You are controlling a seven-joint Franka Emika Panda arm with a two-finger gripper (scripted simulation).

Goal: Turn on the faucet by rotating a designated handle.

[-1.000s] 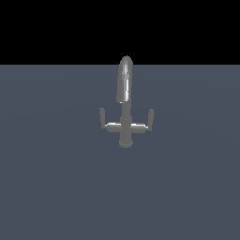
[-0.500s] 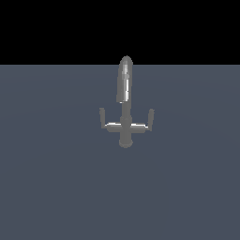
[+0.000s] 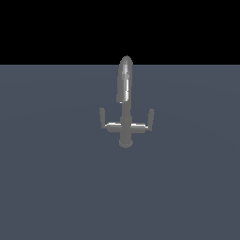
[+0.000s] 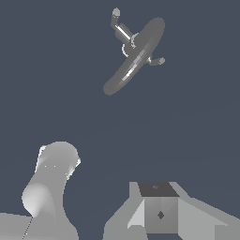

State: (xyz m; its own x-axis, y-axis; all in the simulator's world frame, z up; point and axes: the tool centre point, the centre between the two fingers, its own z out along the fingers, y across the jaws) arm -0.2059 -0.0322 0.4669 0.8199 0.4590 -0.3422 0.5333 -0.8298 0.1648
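Note:
The faucet (image 3: 125, 123) stands alone on the dark grey floor in the exterior view, with its tall rounded spout (image 3: 125, 79) over a round base. Its crossbar ends in two short upright levers, one lever (image 3: 102, 117) at the exterior view's left and the other lever (image 3: 150, 118) at its right. They look identical, so I cannot tell which is the handle. The wrist view shows the faucet (image 4: 133, 58) from above, far off. My gripper (image 4: 159, 190) appears only there, as a boxy grey block at the picture's edge, well apart from the faucet. Its jaws cannot be made out.
A rounded pale grey part of the arm (image 4: 49, 187) shows beside the gripper in the wrist view. The flat dark grey floor (image 3: 56, 187) spreads all around the faucet, and a black background lies beyond it.

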